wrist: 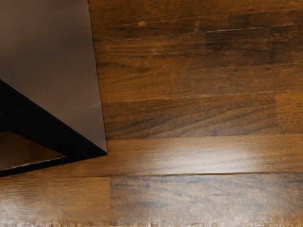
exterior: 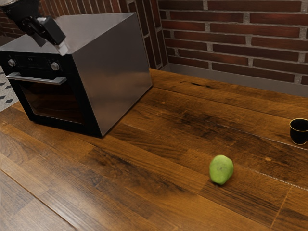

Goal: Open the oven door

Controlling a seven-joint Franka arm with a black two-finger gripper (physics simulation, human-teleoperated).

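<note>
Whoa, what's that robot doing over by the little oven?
The robot's job is to open the oven door, but the door is shut right now. Its claw is up by the top front of the oven, higher than the handle and not touching it. The green fruit and the black cup with the gold rim are just sitting on the wooden table, away from the claw.
</note>
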